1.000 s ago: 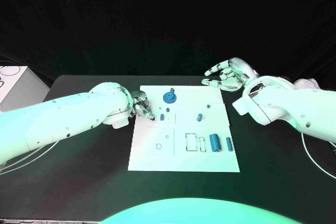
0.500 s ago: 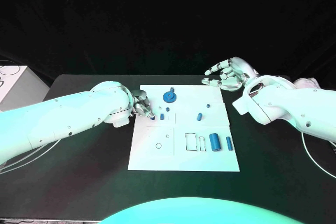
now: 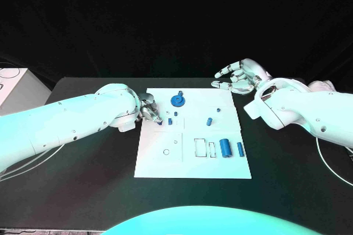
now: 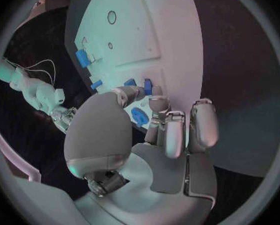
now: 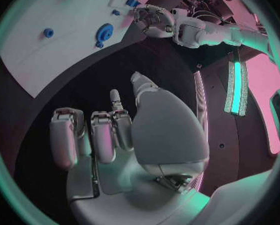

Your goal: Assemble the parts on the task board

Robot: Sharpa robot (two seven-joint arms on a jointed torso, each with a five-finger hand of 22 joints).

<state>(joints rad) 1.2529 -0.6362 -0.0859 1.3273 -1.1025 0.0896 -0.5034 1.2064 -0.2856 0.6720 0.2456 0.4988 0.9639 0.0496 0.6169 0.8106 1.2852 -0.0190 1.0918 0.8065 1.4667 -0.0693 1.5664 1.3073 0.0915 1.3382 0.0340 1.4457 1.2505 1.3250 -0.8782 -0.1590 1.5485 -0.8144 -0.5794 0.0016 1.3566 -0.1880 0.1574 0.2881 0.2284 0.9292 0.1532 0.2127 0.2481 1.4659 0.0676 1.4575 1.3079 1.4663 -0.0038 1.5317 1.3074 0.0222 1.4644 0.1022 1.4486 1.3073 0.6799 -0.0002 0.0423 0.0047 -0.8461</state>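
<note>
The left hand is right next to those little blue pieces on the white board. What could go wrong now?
1. The left hand has its fingertips at a small blue piece near the white board's left edge. It might tip that piece or bump the blue round part close by.
2. Pressing at the edge could push the board sideways, and loose pieces like the blue cylinder might roll.
3. I cannot tell whether the fingers really hold anything, so a piece could slip.

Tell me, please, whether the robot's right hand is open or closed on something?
Open: the right hand hovers beyond the white task board's far corner, fingers spread, holding nothing.
</note>
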